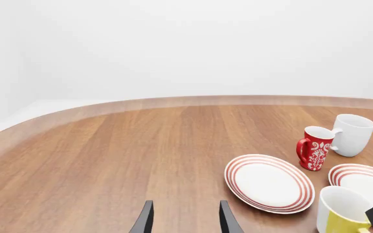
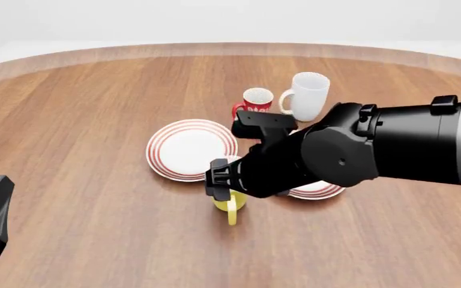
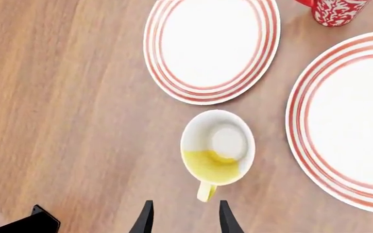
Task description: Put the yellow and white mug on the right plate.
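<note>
The yellow and white mug (image 3: pixel 217 148) stands upright on the table, just in front of the gap between the two plates, its handle pointing toward the near side. It also shows in the front view (image 2: pixel 230 205) and the left wrist view (image 1: pixel 342 214). The right plate (image 3: pixel 348 121) lies beside it and is mostly hidden under my right arm in the front view (image 2: pixel 320 192). My right gripper (image 3: pixel 183 221) is open and empty, hovering above the mug on its handle side. My left gripper (image 1: pixel 185 221) is open and empty, far to the left of the mug.
The left look-alike plate (image 2: pixel 190 149) lies left of the right plate. A red patterned mug (image 2: pixel 256 101) and a taller white mug (image 2: pixel 307 95) stand behind the plates. The table's curved far edge (image 2: pixel 230 48) runs across the back.
</note>
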